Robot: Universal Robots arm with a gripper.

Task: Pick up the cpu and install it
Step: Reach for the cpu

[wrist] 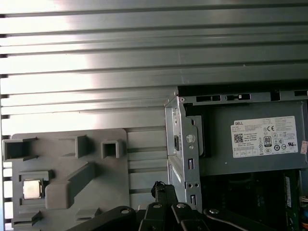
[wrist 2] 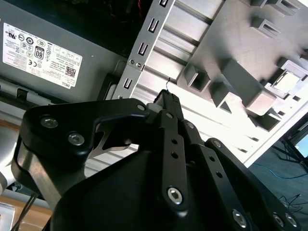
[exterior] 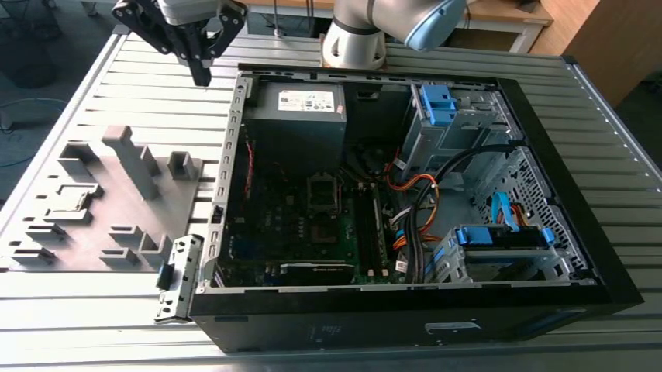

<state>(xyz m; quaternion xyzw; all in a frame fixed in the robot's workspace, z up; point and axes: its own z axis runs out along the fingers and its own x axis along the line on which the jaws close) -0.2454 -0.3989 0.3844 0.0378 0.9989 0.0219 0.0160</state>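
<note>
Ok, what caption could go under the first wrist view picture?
Robot hand over the slatted table, with the cpu in its grey tray beside the open computer case.

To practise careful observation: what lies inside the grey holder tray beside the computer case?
The cpu sits in one square pocket of the grey holder tray. The pincer covers part of the tray, so pockets there are hidden.

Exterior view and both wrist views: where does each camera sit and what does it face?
Exterior view: off the arm, looking down on the open computer case, grey tray and shut gripper.
First wrist view: on the arm, looking past the gripper at the cpu in the tray.
Second wrist view: on the arm, close behind the gripper.
Shared: both wrist views show cpu and power supply.
</note>
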